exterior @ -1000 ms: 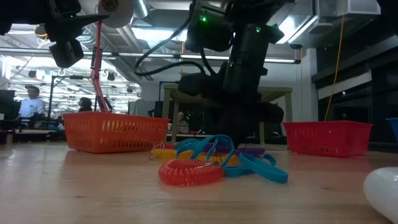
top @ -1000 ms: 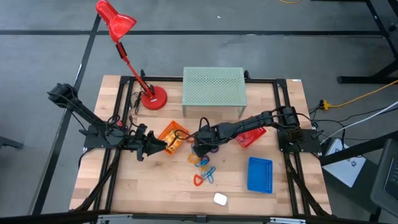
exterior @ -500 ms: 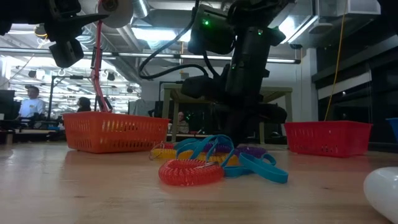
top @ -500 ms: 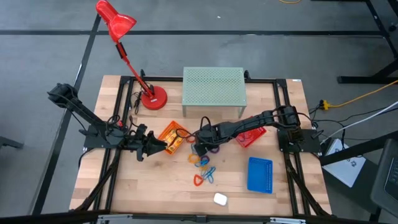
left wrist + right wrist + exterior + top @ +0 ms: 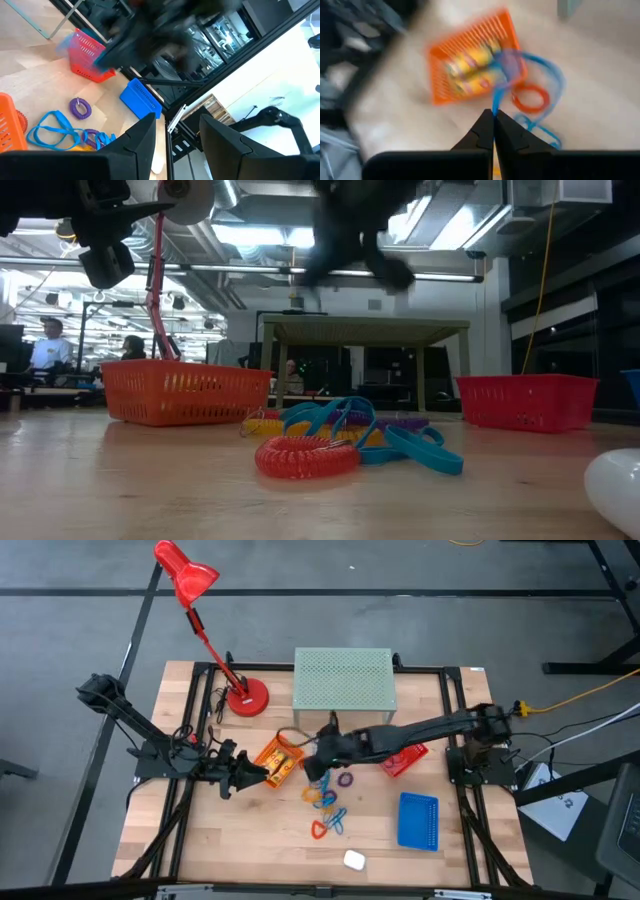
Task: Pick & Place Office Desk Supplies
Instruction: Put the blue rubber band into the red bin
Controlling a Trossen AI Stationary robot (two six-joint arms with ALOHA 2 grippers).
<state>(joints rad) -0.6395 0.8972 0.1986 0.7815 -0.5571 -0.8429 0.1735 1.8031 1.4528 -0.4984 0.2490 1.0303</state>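
Right end effector [image 5: 493, 120] pinched shut on a blue loop [image 5: 540, 80], lifted above the worktop [image 5: 250, 840].

Hung to the right of the orange basket [image 5: 278, 761] holding yellow tubes [image 5: 470, 67]. Left end effector [image 5: 262, 774] partly open and empty, just beside that basket. Other loops [image 5: 328, 810] piled mid-worktop, red basket [image 5: 403, 759] and blue basket [image 5: 418, 821] to the right.

light: bright overhead, even | blur: right wrist view, low view's arm smeared
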